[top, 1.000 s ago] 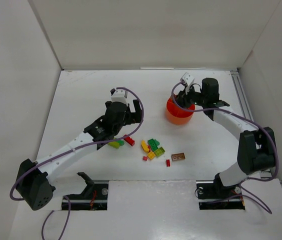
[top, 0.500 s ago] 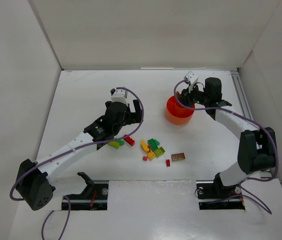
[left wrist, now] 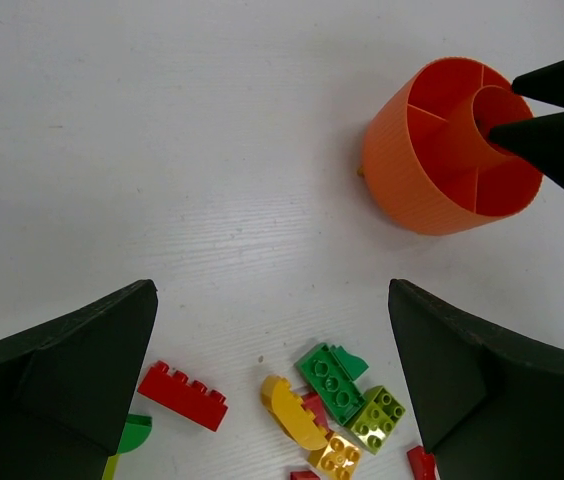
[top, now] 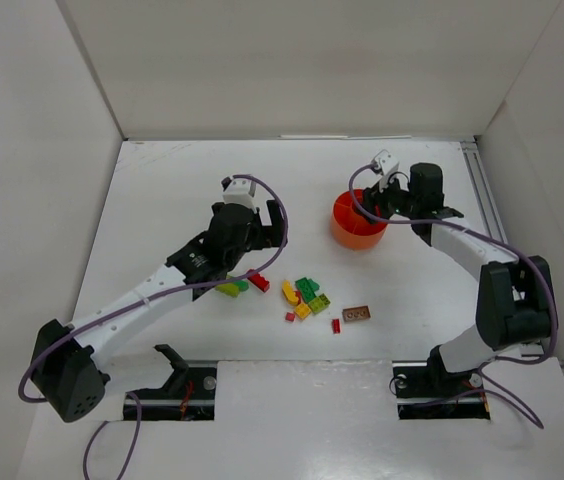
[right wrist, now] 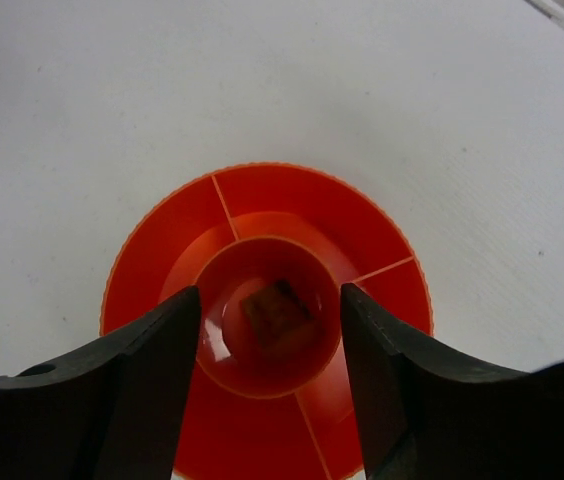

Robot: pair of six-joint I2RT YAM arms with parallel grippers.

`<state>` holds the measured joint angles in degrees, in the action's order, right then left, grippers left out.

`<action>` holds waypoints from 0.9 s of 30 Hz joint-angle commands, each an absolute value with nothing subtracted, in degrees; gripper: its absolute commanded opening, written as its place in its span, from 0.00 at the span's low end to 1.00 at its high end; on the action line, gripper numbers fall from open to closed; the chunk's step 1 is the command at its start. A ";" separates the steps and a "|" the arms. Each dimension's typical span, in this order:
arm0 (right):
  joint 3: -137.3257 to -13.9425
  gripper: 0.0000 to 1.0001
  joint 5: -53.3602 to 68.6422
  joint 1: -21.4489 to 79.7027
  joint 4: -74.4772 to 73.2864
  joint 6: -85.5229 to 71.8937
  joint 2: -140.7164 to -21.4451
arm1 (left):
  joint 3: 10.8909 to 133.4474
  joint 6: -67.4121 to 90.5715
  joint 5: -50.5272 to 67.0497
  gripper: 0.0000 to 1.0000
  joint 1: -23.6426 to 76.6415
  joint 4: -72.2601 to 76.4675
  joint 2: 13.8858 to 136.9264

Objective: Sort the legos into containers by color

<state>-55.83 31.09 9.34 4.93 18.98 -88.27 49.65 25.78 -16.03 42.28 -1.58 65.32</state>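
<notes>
The orange dish stands right of centre, and also shows in the left wrist view. My right gripper hovers open straight above it, its jaws either side of the central cup. A brown brick lies in that cup; the outer compartments look bare. My left gripper is open and empty above the loose legos. Below it lie a red long brick, a yellow curved one, a green one and a lime one.
On the table a brown brick and one small red brick lie right of the pile, another small red one at its front left. A lime and green pair sits under my left arm. White walls ring the table; a rail runs along the right edge.
My right gripper has shifted slightly to the right and down above the dish. My left arm has hardly moved. The legos on the table lie as before.
</notes>
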 commanded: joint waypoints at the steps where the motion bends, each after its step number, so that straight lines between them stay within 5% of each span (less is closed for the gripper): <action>1: -54.67 0.64 29.62 9.40 7.38 17.49 -83.86 | 51.15 26.02 -14.85 1.00 42.10 -1.49 62.58; 6: -55.54 0.72 16.90 15.62 -4.01 17.40 -77.44 | 50.54 27.77 -13.72 1.00 42.10 -3.33 61.35; 10: -59.14 0.99 5.29 22.65 -22.37 15.56 -75.06 | 49.48 28.83 -12.39 1.00 42.10 -4.56 60.29; 17: -57.91 1.00 -4.74 40.66 -40.41 4.59 -69.87 | 46.24 33.21 -10.55 1.00 42.10 -7.99 57.92; 22: -61.00 1.00 -18.26 49.29 -56.83 -14.27 -76.71 | 45.00 36.20 -8.88 1.00 42.10 -10.28 55.73; 27: -56.79 1.00 -14.16 51.59 -56.95 -21.35 -75.16 | 44.38 36.21 -8.35 1.00 42.10 -12.48 53.53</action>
